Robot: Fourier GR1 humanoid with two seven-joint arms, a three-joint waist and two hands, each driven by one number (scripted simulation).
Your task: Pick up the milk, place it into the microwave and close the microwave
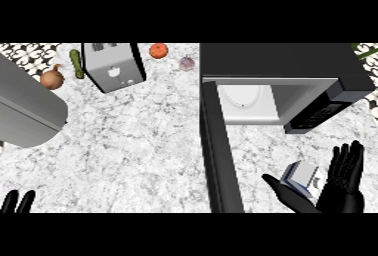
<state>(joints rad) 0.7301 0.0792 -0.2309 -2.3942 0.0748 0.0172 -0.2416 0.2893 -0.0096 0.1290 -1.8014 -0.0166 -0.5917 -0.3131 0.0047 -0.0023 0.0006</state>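
At the lower right of the frame we see the milk [303, 178] between the thumb and straight fingers of our right hand [341, 192], below the microwave [295, 75] with its door [220, 160] open, while our left hand's [16, 201] fingertips show at the lower left, state unclear.

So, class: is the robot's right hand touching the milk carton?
Cannot tell. In the head view the milk carton sits between the right hand's thumb and straight fingers, overlapping both, but no plain contact or gap shows.
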